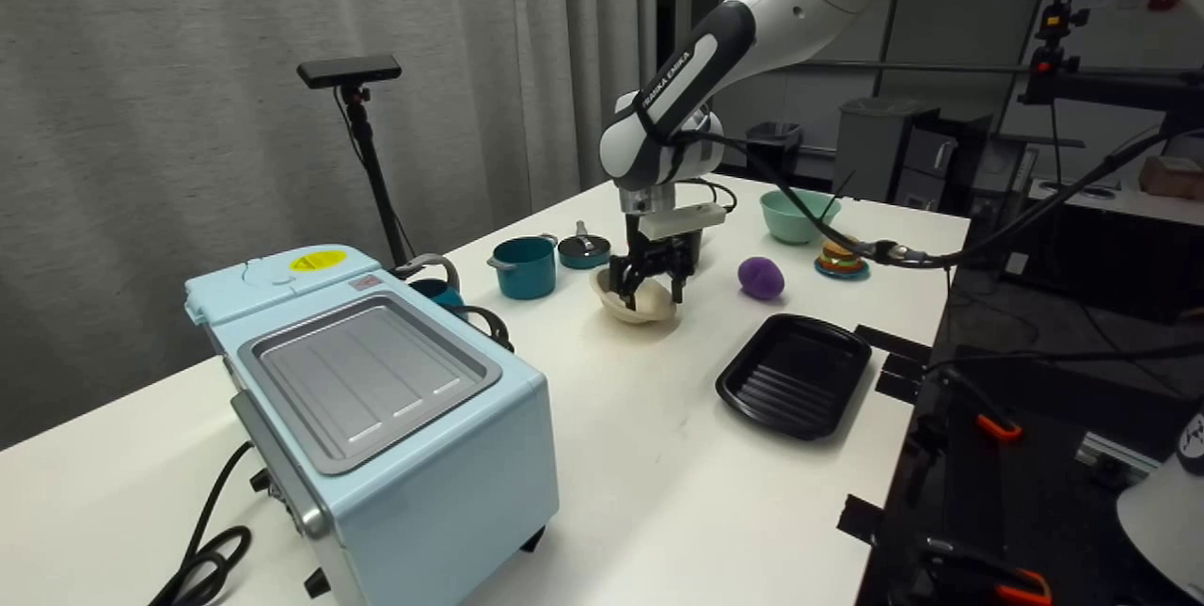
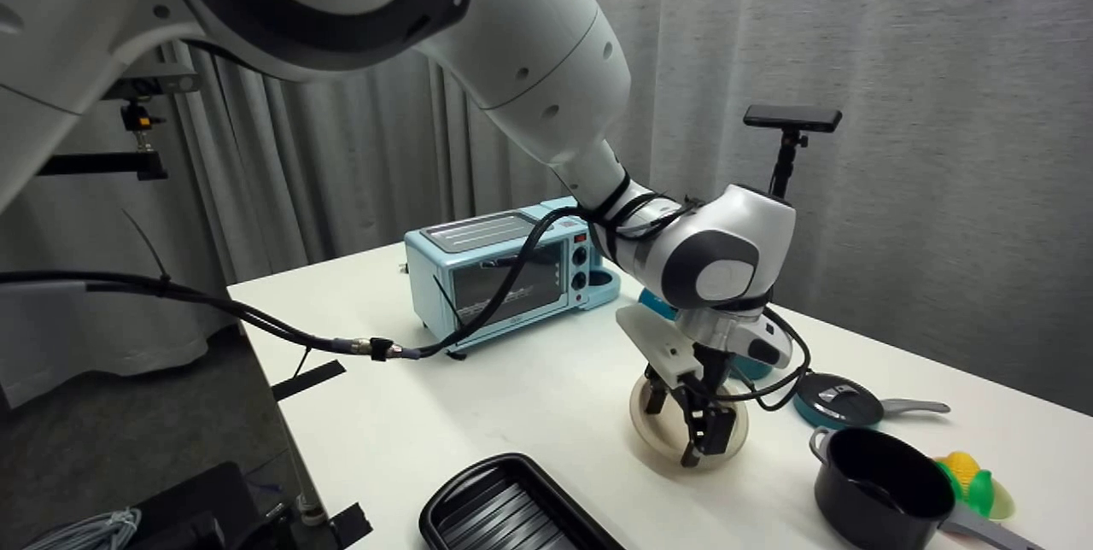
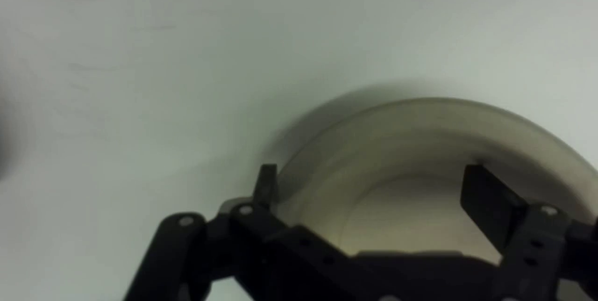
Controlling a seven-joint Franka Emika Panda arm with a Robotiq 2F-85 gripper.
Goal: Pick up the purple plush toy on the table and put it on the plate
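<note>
Spread wide and empty, the gripper (image 3: 370, 172) is over the plate (image 3: 439, 110), partly hiding it. In an exterior view, the purple plush toy (image 1: 760, 278) lies apart on the table (image 1: 640, 418), slight long axis slanting down rightward, front indistinct.

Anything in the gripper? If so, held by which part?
Nothing is held: the gripper stands open at the plate, not clamped on it, and the purple plush toy lies apart on the table.

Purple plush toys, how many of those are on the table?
1: in an exterior view, the purple plush toy sits on the table, between the plate and the burger-like toy. Others could be hidden behind the robot arm.
</note>
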